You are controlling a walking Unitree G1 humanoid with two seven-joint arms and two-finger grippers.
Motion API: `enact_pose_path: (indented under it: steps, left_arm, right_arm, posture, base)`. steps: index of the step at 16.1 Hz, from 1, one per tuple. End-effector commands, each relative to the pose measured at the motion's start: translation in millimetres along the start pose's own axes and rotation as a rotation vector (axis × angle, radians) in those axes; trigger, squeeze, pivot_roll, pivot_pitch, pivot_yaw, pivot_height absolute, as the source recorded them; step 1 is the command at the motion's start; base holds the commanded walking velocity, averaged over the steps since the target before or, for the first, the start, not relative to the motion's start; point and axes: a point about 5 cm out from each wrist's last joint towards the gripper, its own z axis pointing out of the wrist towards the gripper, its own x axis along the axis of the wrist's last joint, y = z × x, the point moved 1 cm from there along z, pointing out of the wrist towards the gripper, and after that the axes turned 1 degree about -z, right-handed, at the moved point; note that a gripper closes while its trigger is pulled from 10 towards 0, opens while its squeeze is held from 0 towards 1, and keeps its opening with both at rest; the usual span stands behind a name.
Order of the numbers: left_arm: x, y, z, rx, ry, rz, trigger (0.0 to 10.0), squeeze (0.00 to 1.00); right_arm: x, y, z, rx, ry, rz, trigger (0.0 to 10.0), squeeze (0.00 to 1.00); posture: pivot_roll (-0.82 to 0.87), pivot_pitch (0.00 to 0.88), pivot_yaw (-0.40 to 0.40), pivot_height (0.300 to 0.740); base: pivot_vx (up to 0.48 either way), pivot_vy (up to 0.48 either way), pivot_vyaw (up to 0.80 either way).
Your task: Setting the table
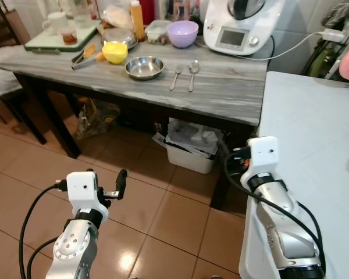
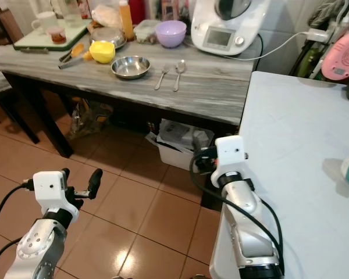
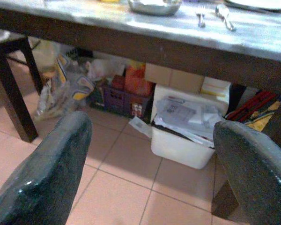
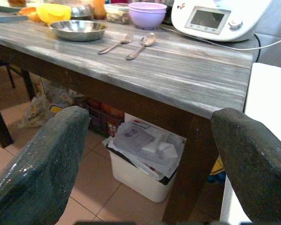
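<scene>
left eye view: a shallow round steel bowl (image 1: 144, 67) sits on the grey wood-grain table (image 1: 221, 93), just beside a thin steel fork (image 1: 175, 77) and steel spoon (image 1: 193, 72); light, stiff, slick, best pinched mid-handle. a yellow plastic bowl (image 1: 114, 52) crowds the left.

wrist views: the left gripper (image 3: 152, 173) and right gripper (image 4: 150, 164) gape wide, empty, just above table height; the table edge is ahead of them.

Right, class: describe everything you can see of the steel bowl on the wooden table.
The steel bowl is round, shallow and shiny, with a wide rim, and looks empty. It stands upright on the grey wood-grain table, near the front edge. A yellow bowl sits just behind it to the robot's left; a fork and spoon lie to its right, apart from it. Nothing touches it.
</scene>
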Motion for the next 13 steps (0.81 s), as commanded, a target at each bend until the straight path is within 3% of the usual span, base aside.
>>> enact_pose_path:
  steps: [1, 13]
  left_arm:
    - [-2.1, -0.3, -0.6, -0.003, -0.017, 0.007, 10.0, 0.00]
    - [-6.3, 1.9, -3.1, -0.012, -0.044, 0.005, 10.0, 0.00]
  right_arm:
    - [1.6, 3.1, 0.5, -0.010, 0.005, -0.006, 10.0, 0.00]
    - [-0.9, 2.6, 0.8, -0.010, -0.008, -0.005, 10.0, 0.00]
  posture:
    - [-0.14, 0.096, 0.047, 0.740]
    - [-0.14, 0.098, 0.043, 0.740]
  base:
    - [-0.274, 0.000, 0.00]
    - [-0.306, 0.000, 0.00]
